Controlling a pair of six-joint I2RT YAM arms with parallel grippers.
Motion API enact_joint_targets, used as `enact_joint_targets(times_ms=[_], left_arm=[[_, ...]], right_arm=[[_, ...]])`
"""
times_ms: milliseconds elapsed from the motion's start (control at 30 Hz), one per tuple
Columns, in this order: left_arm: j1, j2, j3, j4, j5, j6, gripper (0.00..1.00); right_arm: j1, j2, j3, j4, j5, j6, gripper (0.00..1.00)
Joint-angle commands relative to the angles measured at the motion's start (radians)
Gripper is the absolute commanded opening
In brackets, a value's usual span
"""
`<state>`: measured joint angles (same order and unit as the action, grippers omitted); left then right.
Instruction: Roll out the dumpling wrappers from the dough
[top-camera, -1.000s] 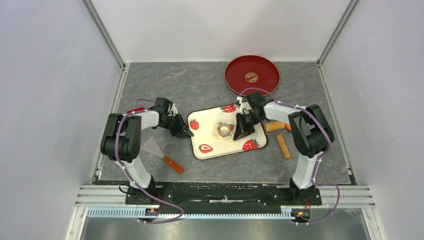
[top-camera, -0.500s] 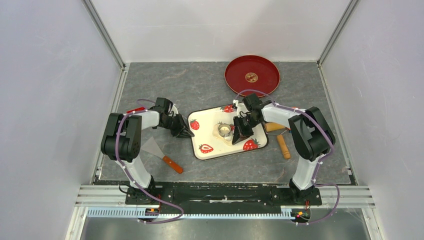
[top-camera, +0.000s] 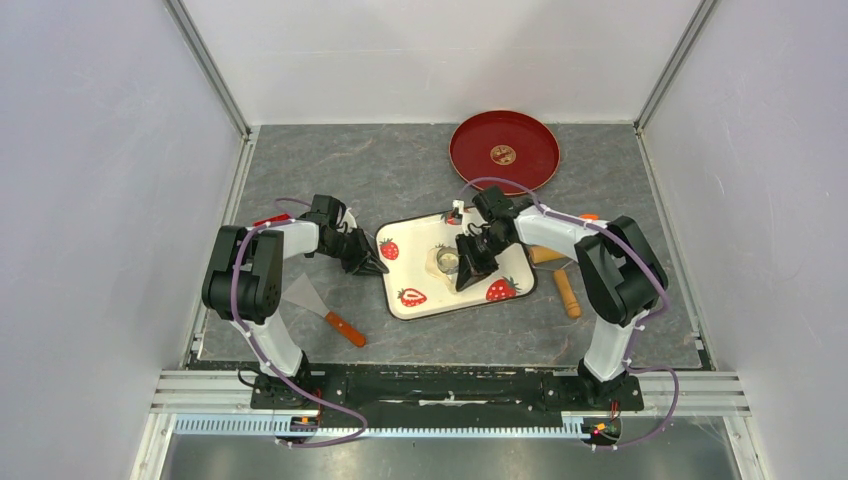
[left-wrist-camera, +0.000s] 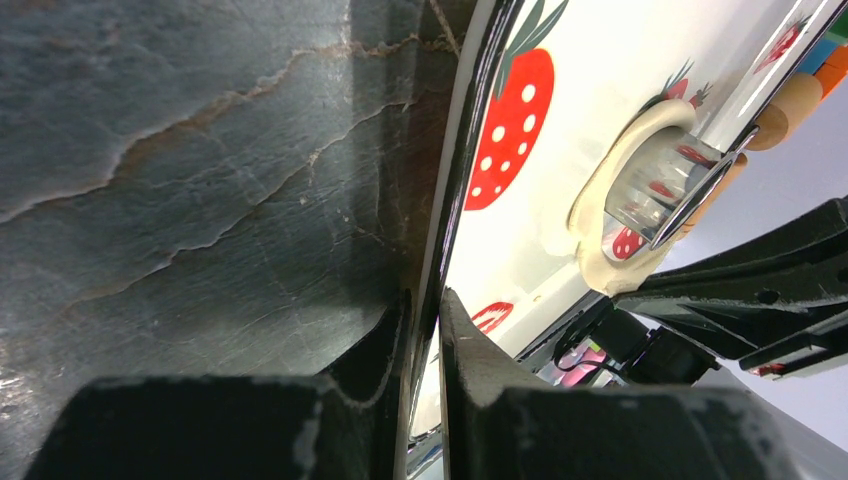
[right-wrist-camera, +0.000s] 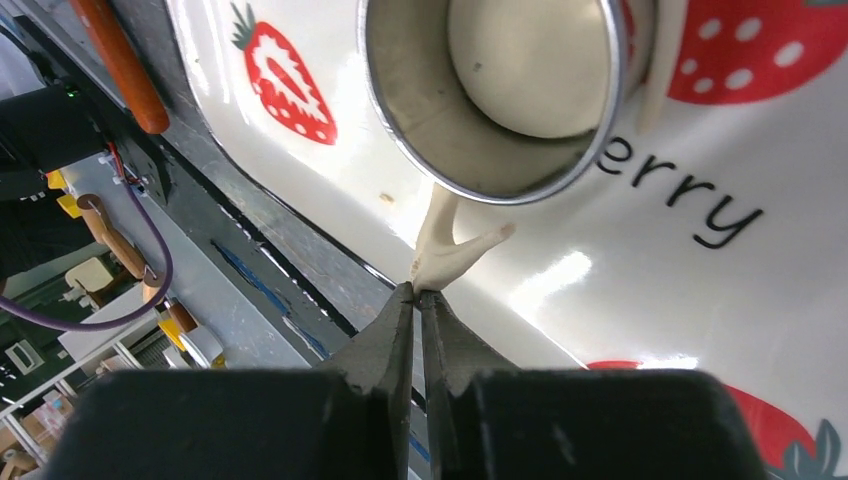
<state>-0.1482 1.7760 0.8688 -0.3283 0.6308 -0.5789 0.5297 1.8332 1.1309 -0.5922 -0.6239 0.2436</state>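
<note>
We see right pincer (right-wrist-camera: 415, 300) with jaws together, nipping tail of dough trim (right-wrist-camera: 440, 240). In right wrist view, trim runs from tips toward 12 o'clock, long axis 6–12, short spur to 2 o'clock, root at rim of ring cutter (right-wrist-camera: 420, 110). Dumpling wrapper (right-wrist-camera: 525, 55): pale disc inside cutter, 1 o'clock from tips, flat on strawberry tray (right-wrist-camera: 700, 290). Our judgement: peel should go toward 6, away from cutter, so disc is not dragged. Left pincer (left-wrist-camera: 425, 320) is clamped on tray's 9 o'clock rim in top view; right arm nearer wrapper.

White-shelled left arm (top-camera: 290, 238) and right arm (top-camera: 556, 228), black joints, purple cables (top-camera: 235, 290), scuffed matte-black jaws.
</note>
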Motion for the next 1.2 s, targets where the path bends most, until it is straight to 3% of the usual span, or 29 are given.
enact_joint_targets(times_ms=[0, 667, 1033, 1167], left_arm=[[-0.017, 0.056, -0.011, -0.019, -0.129, 0.017, 0.02], [-0.021, 0.055, -0.007, -0.019, -0.127, 0.02, 0.02], [-0.022, 0.061, 0.0, -0.018, -0.129, 0.022, 0.02], [-0.024, 0.065, -0.001, -0.019, -0.129, 0.021, 0.02]], right_arm=[[0.024, -0.027, 0.073, -0.007, -0.02, 0.012, 0.08], [0.072, 0.195, 0.529, -0.181, -0.002, -0.024, 0.11], [0.096, 0.024, 0.279, -0.223, 0.242, -0.144, 0.53], [0.111, -0.025, 0.16, -0.162, 0.292, -0.156, 0.58]])
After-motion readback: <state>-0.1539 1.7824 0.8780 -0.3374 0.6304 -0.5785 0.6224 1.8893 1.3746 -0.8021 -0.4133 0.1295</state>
